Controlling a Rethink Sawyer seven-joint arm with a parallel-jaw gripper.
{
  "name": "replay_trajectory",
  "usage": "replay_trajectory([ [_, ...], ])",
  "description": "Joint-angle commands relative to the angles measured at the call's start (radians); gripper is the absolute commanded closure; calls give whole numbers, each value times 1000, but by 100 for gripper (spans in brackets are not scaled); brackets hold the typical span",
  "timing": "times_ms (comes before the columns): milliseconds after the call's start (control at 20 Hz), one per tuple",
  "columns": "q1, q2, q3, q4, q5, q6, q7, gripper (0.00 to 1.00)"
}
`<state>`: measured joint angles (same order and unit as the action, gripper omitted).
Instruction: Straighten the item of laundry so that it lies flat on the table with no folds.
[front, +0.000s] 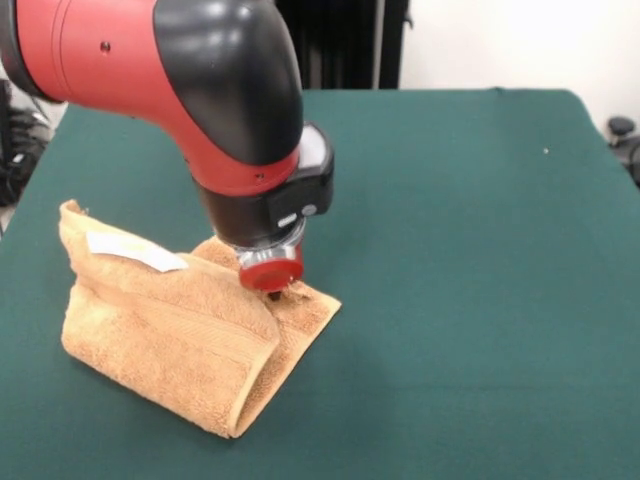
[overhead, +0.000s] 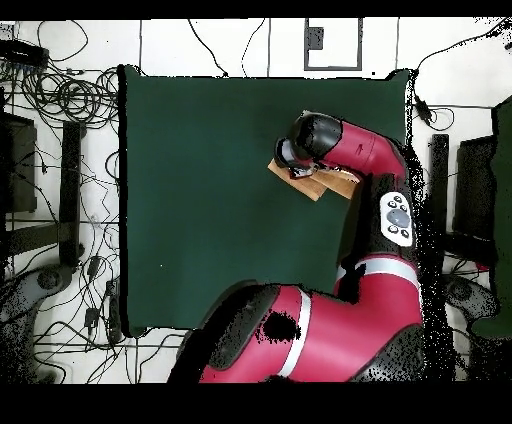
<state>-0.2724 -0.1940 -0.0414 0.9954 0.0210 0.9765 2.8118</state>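
Note:
The orange-tan towel (front: 170, 330) lies folded over itself on the left part of the dark green table (front: 480, 250), its upper layer humped up rather than flat. A small white tag (front: 135, 252) shows on the top fold. My gripper (front: 277, 293) points straight down onto the towel's right corner, below the red disc of the wrist. How the gripper stands is hidden by the wrist. In the overhead view the arm covers most of the towel (overhead: 318, 185); only a strip shows near the table's (overhead: 200, 180) upper right.
The towel's left end lies close to the table's left edge in the front view. Cables (overhead: 60, 100) and equipment cover the floor around the table. A dark stand (front: 345, 45) rises behind the far edge.

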Motion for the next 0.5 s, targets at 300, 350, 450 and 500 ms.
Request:
replay_trajectory([
  [300,-28,-152,-28,318,-97,-9,-109,100],
  [350,-33,-149,-30,324,-110,-23,-114,100],
  [450,-42,-141,-36,330,-136,-46,-117,100],
  [500,-45,-144,-39,341,-149,-60,-116,100],
])
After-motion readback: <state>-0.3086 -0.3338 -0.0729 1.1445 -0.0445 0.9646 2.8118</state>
